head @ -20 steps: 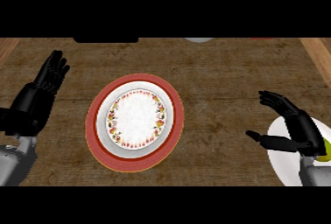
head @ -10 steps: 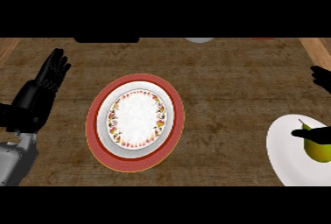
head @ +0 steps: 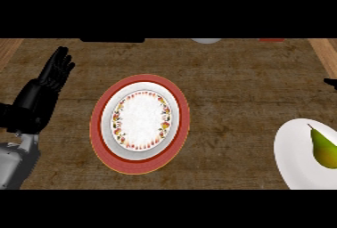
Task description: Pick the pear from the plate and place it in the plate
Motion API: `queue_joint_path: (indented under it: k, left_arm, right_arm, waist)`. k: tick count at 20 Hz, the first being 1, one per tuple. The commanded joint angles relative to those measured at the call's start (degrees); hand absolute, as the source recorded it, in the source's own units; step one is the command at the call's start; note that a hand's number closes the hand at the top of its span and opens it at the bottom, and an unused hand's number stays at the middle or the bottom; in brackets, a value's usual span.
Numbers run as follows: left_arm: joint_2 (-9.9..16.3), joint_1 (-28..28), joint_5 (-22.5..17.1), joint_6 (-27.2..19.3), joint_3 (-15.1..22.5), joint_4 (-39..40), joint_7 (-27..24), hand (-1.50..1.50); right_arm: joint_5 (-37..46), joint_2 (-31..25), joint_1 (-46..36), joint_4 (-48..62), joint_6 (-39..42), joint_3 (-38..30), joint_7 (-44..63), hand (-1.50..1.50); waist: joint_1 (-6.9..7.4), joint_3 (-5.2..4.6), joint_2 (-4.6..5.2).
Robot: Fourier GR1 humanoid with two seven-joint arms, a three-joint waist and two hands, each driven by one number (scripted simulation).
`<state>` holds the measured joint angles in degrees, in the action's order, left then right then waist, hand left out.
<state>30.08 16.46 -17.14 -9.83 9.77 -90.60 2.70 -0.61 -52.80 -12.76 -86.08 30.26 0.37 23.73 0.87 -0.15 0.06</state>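
A green-yellow pear (head: 324,150) lies on a plain white plate (head: 294,153) at the right edge of the head view, uncovered and touched by nothing. In the middle of the counter sits a white plate with a fruit-patterned ring (head: 140,121), resting on a larger red plate (head: 100,133). My left hand (head: 41,95) stands open at the far left, fingers up, well apart from both plates. Only a small black tip of my right hand (head: 331,83) shows at the right edge, above the pear's plate.
Along the far edge of the counter lie a dark object (head: 112,40), a pale round object (head: 207,41) and a small red one (head: 271,39). Lighter wooden strips border the counter at the upper left (head: 6,50) and upper right (head: 324,50).
My right hand has pulled away to the right and up, almost out of view, uncovering the pear and its white plate. The left hand has hardly moved.
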Motion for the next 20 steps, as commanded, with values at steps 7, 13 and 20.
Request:
queue_joint_path:
  k: [7, 13, 20]
  left_arm:
    - [-3.2, -0.5, 3.0, 1.4, -2.0, 0.4, 0.1, 0.0]
    - [-2.4, 2.7, 3.0, 4.8, -6.6, 5.5, -0.5, 0.0]
    - [-4.9, -4.9, 5.1, 4.9, -6.5, -3.5, 0.9, 0.0]
  right_arm:
    - [3.9, 3.7, -3.0, 0.9, 8.7, 4.5, 10.8, -1.5]
    - [14.3, 4.7, -4.3, 8.1, 8.8, 6.3, 5.5, -1.5]
    - [20.9, 6.8, -1.1, 12.7, 8.6, 5.7, 2.5, -1.5]
  waist:
    - [-0.85, 0.13, -0.09]
    - [-0.86, 0.15, 0.07]
    - [-0.64, 0.16, -0.12]
